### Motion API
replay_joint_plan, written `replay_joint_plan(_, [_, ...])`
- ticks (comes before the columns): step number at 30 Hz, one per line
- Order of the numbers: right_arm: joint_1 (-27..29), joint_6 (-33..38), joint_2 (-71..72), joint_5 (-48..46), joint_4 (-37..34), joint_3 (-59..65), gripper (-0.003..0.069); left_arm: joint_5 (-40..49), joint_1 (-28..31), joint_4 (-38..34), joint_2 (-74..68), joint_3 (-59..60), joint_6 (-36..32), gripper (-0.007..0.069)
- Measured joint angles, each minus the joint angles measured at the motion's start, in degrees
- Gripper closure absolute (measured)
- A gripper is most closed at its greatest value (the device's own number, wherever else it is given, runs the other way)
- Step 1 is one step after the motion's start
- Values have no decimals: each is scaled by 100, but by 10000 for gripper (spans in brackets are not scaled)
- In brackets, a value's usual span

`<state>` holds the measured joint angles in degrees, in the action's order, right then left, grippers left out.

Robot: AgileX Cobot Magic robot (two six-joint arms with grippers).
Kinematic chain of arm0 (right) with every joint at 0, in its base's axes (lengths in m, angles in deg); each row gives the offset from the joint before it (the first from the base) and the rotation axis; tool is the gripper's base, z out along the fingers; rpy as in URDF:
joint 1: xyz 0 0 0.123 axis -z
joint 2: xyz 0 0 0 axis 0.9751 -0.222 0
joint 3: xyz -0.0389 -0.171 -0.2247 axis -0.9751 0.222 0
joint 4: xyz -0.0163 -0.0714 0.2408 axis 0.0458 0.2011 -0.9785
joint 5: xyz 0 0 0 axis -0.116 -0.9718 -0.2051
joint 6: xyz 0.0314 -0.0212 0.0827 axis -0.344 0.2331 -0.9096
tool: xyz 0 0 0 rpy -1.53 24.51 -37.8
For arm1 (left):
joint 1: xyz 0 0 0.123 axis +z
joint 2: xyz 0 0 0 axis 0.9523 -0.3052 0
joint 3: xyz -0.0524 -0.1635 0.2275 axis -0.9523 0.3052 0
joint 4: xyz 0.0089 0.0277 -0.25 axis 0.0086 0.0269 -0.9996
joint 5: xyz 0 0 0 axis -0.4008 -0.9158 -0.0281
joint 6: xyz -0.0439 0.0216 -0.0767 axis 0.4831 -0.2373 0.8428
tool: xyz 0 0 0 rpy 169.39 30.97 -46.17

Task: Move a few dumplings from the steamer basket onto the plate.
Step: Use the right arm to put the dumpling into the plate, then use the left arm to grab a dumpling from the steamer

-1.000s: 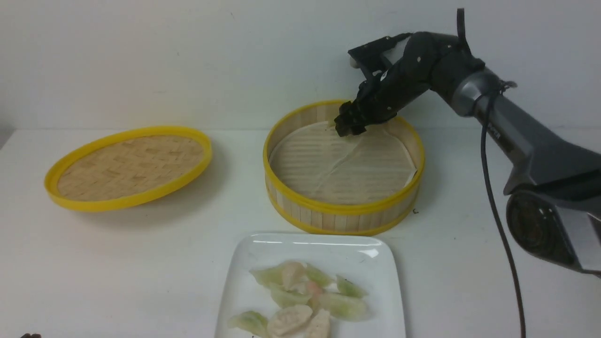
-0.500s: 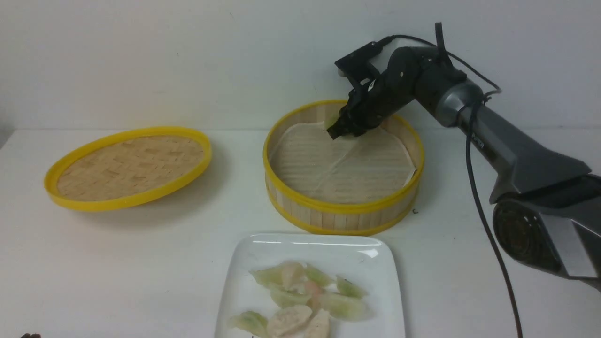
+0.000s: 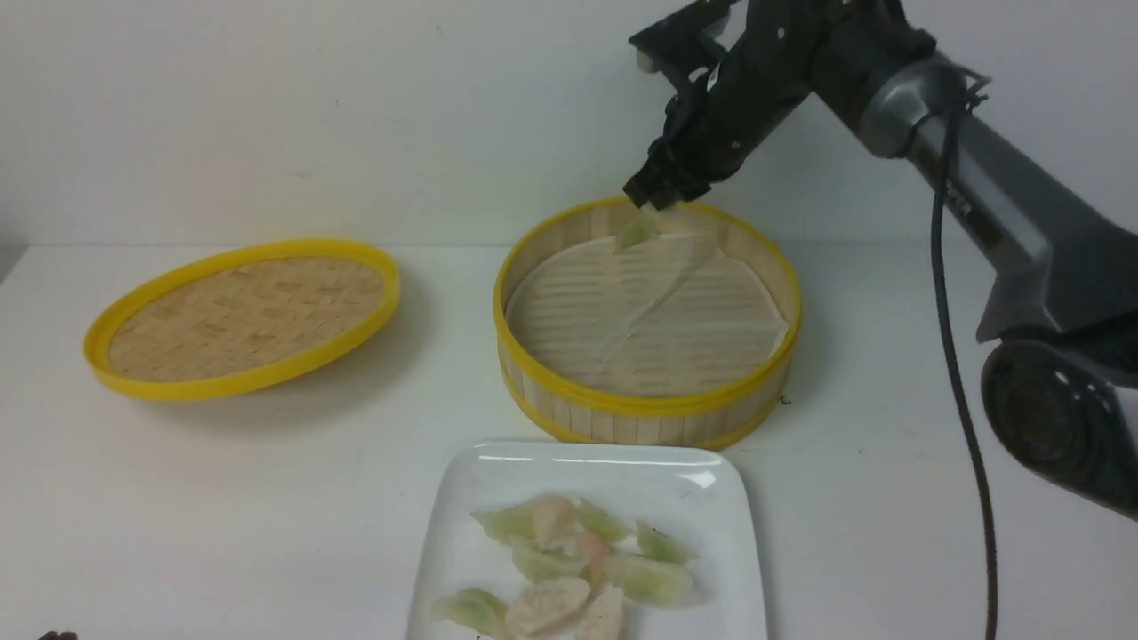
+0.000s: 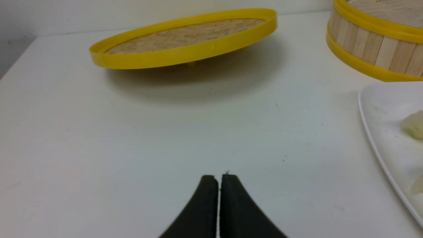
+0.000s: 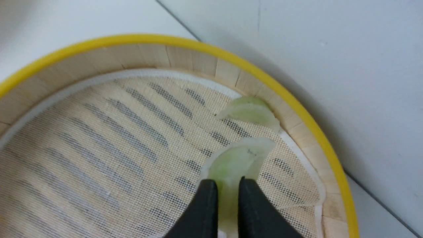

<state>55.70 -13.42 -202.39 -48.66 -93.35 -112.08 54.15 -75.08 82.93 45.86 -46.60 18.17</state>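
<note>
Right arm: reaches in from the near right, climbs, then bends at the wrist so the right gripper [image 3: 653, 196] points down and left, just above the far rim of the steamer basket [image 3: 640, 409].

Jaws: narrow, pinching one pale green dumpling [image 5: 236, 162] by its edge. The rest of it sticks out past the fingertips [image 5: 206, 198], clear of the paper liner [image 3: 622, 311].

A second green dumpling [image 5: 251, 112] lies on the liner against the basket's far wall. Otherwise the liner shows only a raised crease.

Left gripper [image 4: 218, 178]: low over the table [image 3: 222, 498] at the near left, fingers pressed together, holding nothing.

Plate [image 3: 462, 533]: near edge of the table, just in front of the basket. On it sits a loose pile of dumplings [image 3: 569, 569], green and pinkish-white, some overlapping.

Woven lid [image 3: 240, 316]: well to the left of the basket, tilted, its right edge higher.
</note>
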Motion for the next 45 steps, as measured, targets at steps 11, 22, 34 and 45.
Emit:
replay_joint_plan(11, [-207,-538,1846,-26,-163,2575,633,0,0,0,0,0,0,631])
replay_joint_plan(22, [-870,-149,3340,20,-917,6196,636,0,0,0,0,0,0,631])
replay_joint_plan(34, [-1064,-122,3026,669,-365,6303,330,0,0,0,0,0,0,631])
replay_joint_plan(45, [-390,-674,1925,1479,536,3099,215,0,0,0,0,0,0,631])
